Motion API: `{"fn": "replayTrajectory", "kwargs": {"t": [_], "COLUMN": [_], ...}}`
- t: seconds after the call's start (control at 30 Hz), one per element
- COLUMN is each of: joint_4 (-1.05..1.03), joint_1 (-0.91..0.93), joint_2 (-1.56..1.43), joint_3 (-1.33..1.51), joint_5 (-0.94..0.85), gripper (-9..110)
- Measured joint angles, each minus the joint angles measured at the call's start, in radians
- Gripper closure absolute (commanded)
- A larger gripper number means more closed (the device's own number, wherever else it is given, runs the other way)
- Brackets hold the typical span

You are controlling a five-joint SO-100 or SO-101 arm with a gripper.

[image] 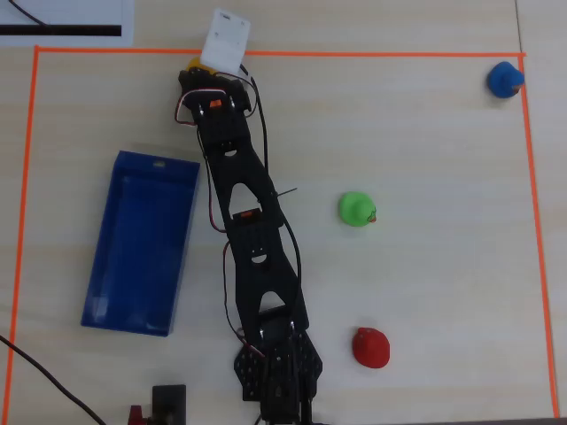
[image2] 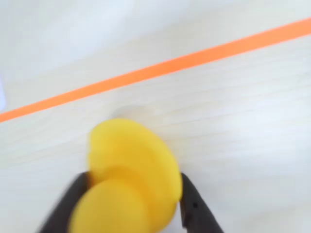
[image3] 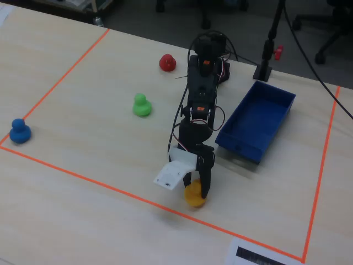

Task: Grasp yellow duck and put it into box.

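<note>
Looking down from the overhead view, I have the arm stretched to the far edge of the pale wooden surface (image: pixel 425 292), where only a sliver of the small rounded yellow rubber duck (image: pixel 195 65) shows beside the white wrist block, just inside the orange tape line (image: pixel 372 53). The long shallow blue plastic box (image: pixel 142 243) lies well apart, left of the arm in this view and nearer its base. A green duck (image: pixel 357 209), a red duck (image: pixel 370 346) and a blue duck (image: pixel 505 79) sit off to the other side.

In the wrist view, the hand (image2: pixel 131 206) has its two dark fingers (image2: pixel 194 206) pressed against either flank of the yellow duck (image2: pixel 131 165), so I read it as clamped on it.

The fixed view shows the duck (image3: pixel 193 194) low at the surface, between the fingers. I judge the lift should be straight up first, grip kept firm on the rounded body, then swung over the box (image3: pixel 256 122) clear of its near wall.
</note>
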State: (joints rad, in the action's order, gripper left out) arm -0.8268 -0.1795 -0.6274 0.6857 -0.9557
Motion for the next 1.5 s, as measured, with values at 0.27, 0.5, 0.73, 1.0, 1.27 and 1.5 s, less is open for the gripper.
{"fn": "replayTrajectory", "kwargs": {"t": [0.27,0.5,0.73,1.0,1.27,1.5], "joint_4": [-0.215,-0.614,-0.773,-0.689,-0.595,-0.574], "joint_1": [0.034,-0.095,-0.334,-0.589,-0.618,-0.439], "joint_2": [-0.276,-0.808,-0.991,-0.851,-0.834,-0.956], "joint_3": [0.083,0.365,0.698,0.755,0.888,0.904], "joint_5": [0.199,0.367,0.56,0.71,0.658,0.483], "gripper": [101,101,101,101,64,69]}}
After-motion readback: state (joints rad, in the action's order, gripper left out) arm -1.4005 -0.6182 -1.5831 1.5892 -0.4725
